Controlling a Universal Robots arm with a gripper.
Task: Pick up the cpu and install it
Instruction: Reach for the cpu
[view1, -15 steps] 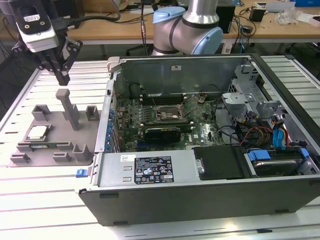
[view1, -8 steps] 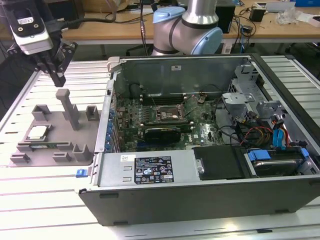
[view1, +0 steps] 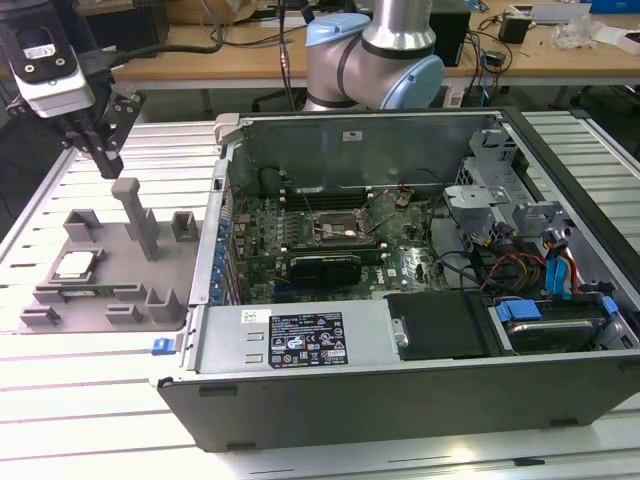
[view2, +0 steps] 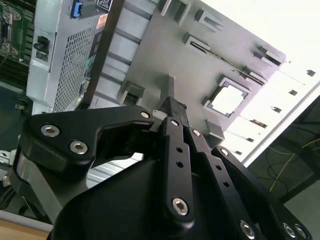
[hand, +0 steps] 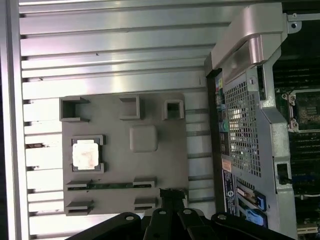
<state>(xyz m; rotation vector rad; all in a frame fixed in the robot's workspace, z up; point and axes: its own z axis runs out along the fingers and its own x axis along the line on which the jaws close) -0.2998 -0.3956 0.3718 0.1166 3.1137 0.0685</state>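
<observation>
The cpu (view1: 75, 265) is a silvery square chip lying flat in a square pocket of the grey holder plate (view1: 112, 255), at the exterior view's left. Both wrist views show the cpu (hand: 85, 153) (view2: 227, 100) in its pocket. My gripper (view1: 110, 165) hangs above the far part of the plate, higher than the chip and apart from it. Its black fingers (view2: 172, 107) are shut with nothing between them, and their tip (hand: 172, 192) shows at the plate's edge. The open socket frame (view1: 335, 228) (hand: 306, 107) sits on the motherboard inside the computer case.
A tall grey post (view1: 135, 215) (hand: 143, 138) and several small brackets rise from the holder plate near the gripper. A green memory stick (hand: 107, 185) lies in a slot beside the cpu. The open case's metal wall (view1: 215, 250) stands between plate and motherboard. The arm's base (view1: 375, 60) is behind the case.
</observation>
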